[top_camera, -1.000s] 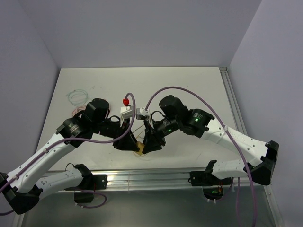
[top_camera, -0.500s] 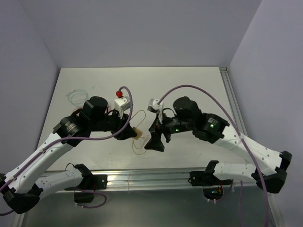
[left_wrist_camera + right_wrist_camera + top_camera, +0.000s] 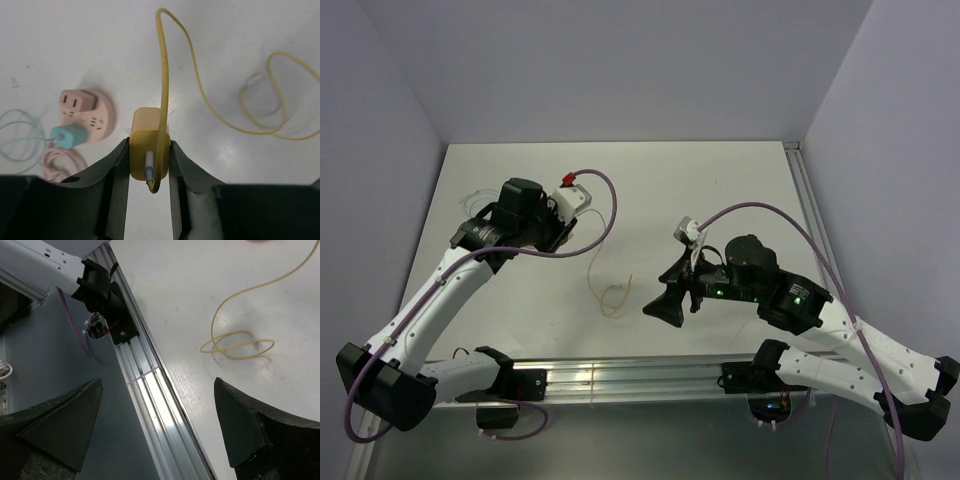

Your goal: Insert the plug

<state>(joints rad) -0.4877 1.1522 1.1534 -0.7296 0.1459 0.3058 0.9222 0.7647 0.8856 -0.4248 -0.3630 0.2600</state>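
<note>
Two hands are showing over the white bench [image 3: 720, 190], and I am watching them through the overhead and wrist cameras. The left hand [image 3: 148, 146] is pinching a yellow-orange square plug block [image 3: 148, 122] between its black fingers [image 3: 117, 170], one finger pressing on each side of the block. A thin yellow cable [image 3: 200, 92] is coming out of the block's near face, arching up over it and running away across the bench into loose loops, with its pale free end lying flat on the surface. In the wrist view the block is hanging above the bench, just right of a round pink socket hub [image 3: 95, 110] and not touching it. A small teal plug [image 3: 70, 135] is sitting in the hub's near side, and a coil of pink cord [image 3: 60, 160] is lying beside it.

The right hand [image 3: 665, 305] is hovering near the bench's front edge, just right of the cable's loops, with its fingers [image 3: 60, 422] spread wide and gripping nothing. In its wrist view those loops are lying on the bench beside the silver aluminium rail [image 3: 155, 402] that is running along the front edge.
</note>
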